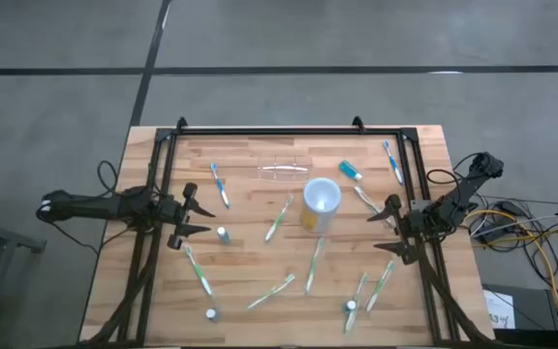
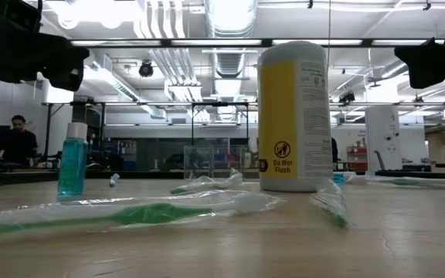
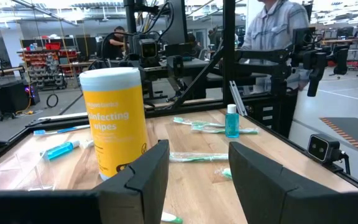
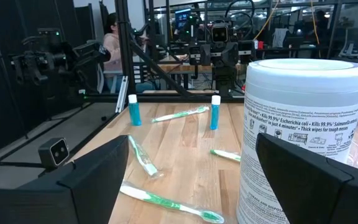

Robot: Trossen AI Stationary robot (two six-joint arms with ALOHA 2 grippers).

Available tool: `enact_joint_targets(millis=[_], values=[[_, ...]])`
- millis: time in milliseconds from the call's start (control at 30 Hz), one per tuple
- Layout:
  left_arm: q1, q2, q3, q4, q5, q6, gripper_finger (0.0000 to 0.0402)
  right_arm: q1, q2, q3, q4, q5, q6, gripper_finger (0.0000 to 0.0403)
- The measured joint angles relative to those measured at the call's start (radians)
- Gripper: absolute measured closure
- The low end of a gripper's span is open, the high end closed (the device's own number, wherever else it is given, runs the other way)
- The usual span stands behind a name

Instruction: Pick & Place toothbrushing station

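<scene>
table (image 1: 250, 271): pale wood planks, matt, visible grain | toothbrushing station (image 1: 285, 172): clear glossy plastic, just beyond my wipes canister (image 1: 321, 204) | canister: smooth plastic, yellow paper-like label | toothbrushes (image 2: 122, 214): crinkled clear wrap | my left gripper (image 3: 194, 177) fingers: matt dark plastic

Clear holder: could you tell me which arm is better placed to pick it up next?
Probably the left. The open left gripper has only a flat toothbrush between it and the holder, while the wipes canister stands between the right gripper and it.
</scene>
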Motion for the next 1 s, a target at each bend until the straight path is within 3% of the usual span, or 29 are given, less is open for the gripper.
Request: enact_joint_targets(millis=[1000], values=[[0.0,0.0,0.0,0.0,0.0,0.0,0.0229,0.0,0.0,0.0,0.0,0.0,0.0,0.0057]])
